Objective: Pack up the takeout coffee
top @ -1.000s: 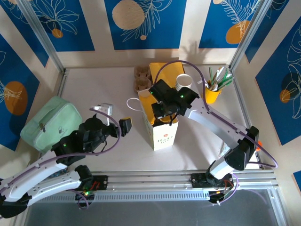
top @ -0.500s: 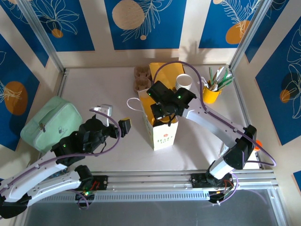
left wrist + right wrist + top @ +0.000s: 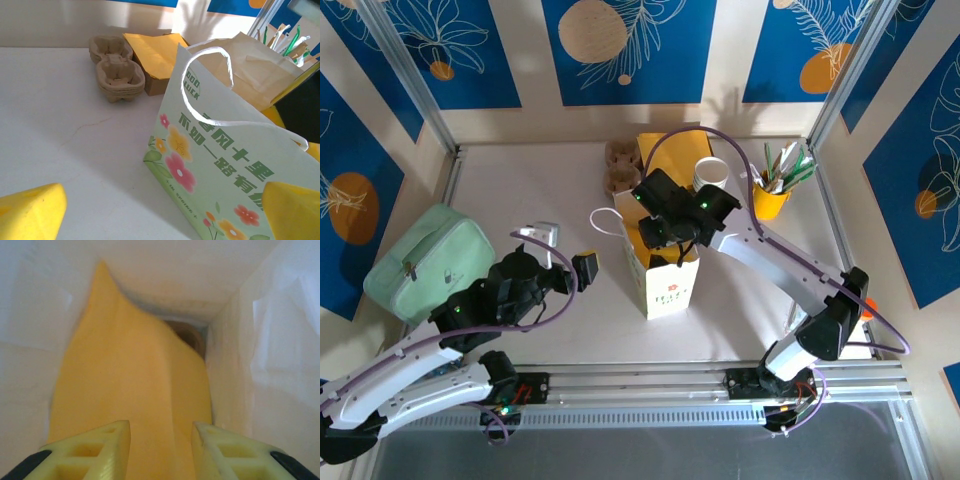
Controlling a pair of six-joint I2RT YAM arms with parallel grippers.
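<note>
Dark-topped takeout coffee (image 3: 188, 337) deep in bag (image 3: 250, 365); right fingers (image 3: 95, 445) slightly parted, left fingers (image 3: 30, 212) wide, both empty.

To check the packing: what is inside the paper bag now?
Inside the paper bag, a large yellow sheet stands between the white walls. Behind it, part of a dark round shape shows; the sheet covers the rest, so I cannot identify it.

You have the paper bag (image 3: 668, 285) mid-table; the cup carriers (image 3: 619, 166) sit behind it, the utensil cup (image 3: 772, 198) to its right, the zipped pouch (image 3: 428, 258) well left.
</note>
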